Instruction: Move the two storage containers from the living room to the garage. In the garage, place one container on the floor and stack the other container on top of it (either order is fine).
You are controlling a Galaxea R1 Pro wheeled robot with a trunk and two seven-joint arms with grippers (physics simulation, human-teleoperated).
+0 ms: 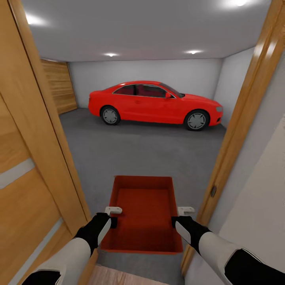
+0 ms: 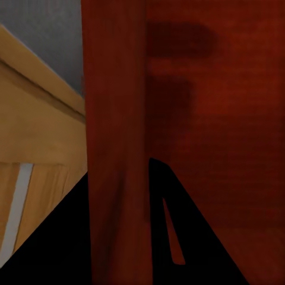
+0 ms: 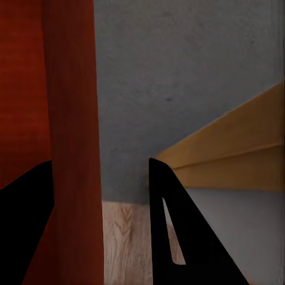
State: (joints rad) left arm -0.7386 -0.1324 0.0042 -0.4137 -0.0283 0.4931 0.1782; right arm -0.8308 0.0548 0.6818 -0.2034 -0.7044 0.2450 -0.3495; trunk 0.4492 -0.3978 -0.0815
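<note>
garage (image 1: 150,51) ahead through the doorway, container (image 1: 143,213) carried between both arms.
left gripper (image 1: 111,217) pinches the bin's left wall, right gripper (image 1: 179,217) loosely straddles its right wall; long axis points forward toward the grey floor (image 1: 138,150), both arms equally near, the bin level and empty.

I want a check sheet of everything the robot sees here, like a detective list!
Surface: dark grey garage floor ahead; a strip of light wood planks at the threshold.
Job's things: one orange-red container carried in the doorway, open side up, nothing inside it.
Clutter: nothing seen.
Grippers: left pincer clamps the container's left wall; right pincer loosely straddles its right wall, a finger on each side of the wall.
Cables: nothing seen.
Surroundings: red car parked side-on by the back wall; wood-panelled door at far left; wooden door frame on both sides.
</note>
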